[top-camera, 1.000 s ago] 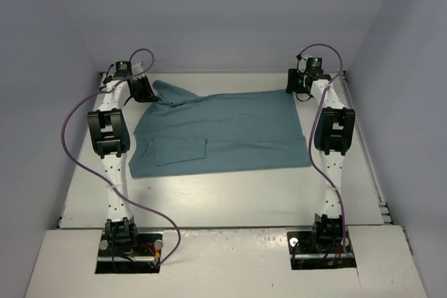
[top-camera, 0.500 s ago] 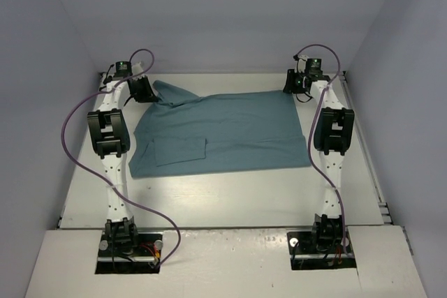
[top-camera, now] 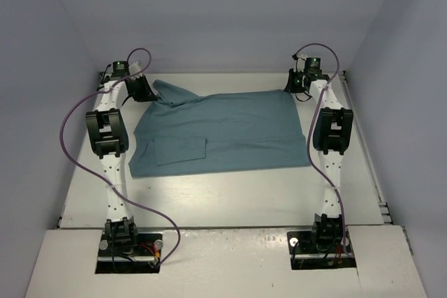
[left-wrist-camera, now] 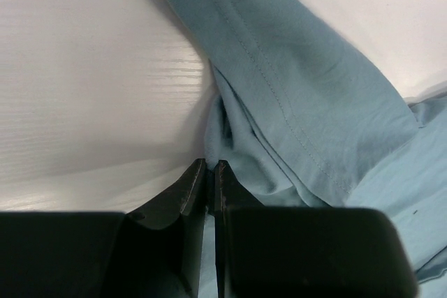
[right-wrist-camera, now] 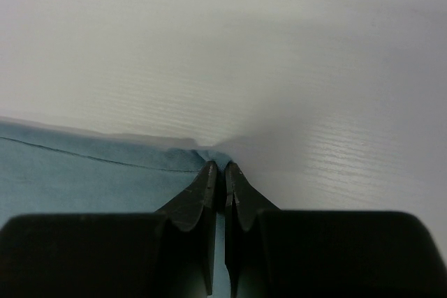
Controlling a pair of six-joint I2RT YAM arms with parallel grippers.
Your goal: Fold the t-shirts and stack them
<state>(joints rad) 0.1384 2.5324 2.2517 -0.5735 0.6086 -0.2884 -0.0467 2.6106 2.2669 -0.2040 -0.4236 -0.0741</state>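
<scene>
From the top camera I see the t-shirt (top-camera: 230, 130) spread mostly flat across the far half of the table (top-camera: 230, 200). Both arms reach out to its far corners, but from up there I cannot make out how either set of jaws stands. The wrist cameras settle that. On the left wrist view, the left gripper (left-wrist-camera: 211, 165) has its jaws drawn almost together. Bunched teal cloth is pinched at the tips, and a sleeve (left-wrist-camera: 279, 68) with a stitched hem runs up and away from them, raised off the white surface. On the right wrist view, the right gripper (right-wrist-camera: 223, 167) is likewise closed to a sliver. The shirt's corner is caught right at the fingertips, the hemmed edge stretches off to the left, and bare table lies beyond. So the shirt lies between the two grippers, nearer me than both. Its far left corner is rumpled and lifted at the left gripper, while its far right corner lies low and nearly flat at the right one.
</scene>
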